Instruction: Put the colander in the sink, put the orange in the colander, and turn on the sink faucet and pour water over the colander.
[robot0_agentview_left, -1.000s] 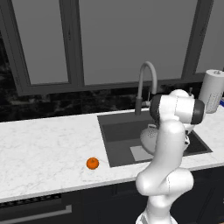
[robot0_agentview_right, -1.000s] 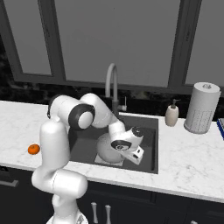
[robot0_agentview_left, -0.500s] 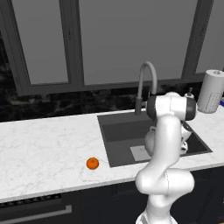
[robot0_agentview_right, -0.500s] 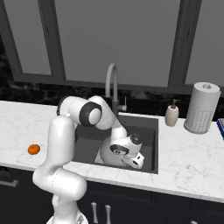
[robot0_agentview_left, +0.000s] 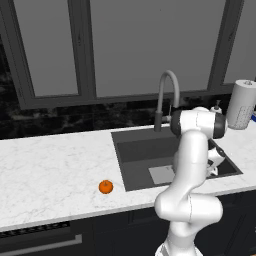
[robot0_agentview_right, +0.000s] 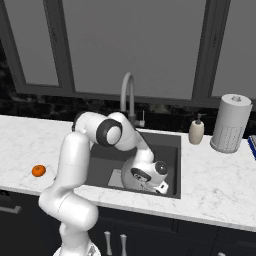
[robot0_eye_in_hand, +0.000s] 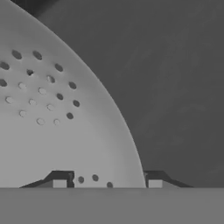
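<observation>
The light-grey perforated colander (robot0_eye_in_hand: 52, 113) sits low in the dark sink (robot0_agentview_right: 100, 159), right of the lighter floor patch (robot0_agentview_right: 115, 178). In the right base view the colander (robot0_agentview_right: 129, 175) shows just behind my hand. My gripper (robot0_eye_in_hand: 107, 183) reaches down into the basin, and its two fingertips (robot0_eye_in_hand: 59, 181) stand apart on either side of the colander's rim, so it is open. The gripper (robot0_agentview_right: 146, 186) is near the sink's front wall. The orange (robot0_agentview_left: 105, 187) lies on the white counter left of the sink. The gooseneck faucet (robot0_agentview_right: 127, 95) rises behind the basin with no water running.
A white paper-towel roll (robot0_agentview_right: 230, 122) and a small soap dispenser (robot0_agentview_right: 196, 131) stand on the counter right of the sink. My arm arches over the basin's right half (robot0_agentview_left: 192, 150). Dark windows back the counter.
The hand has sunk lower and toward the sink's front right with the colander. The jaws, shut on the rim a second ago, have parted from it.
</observation>
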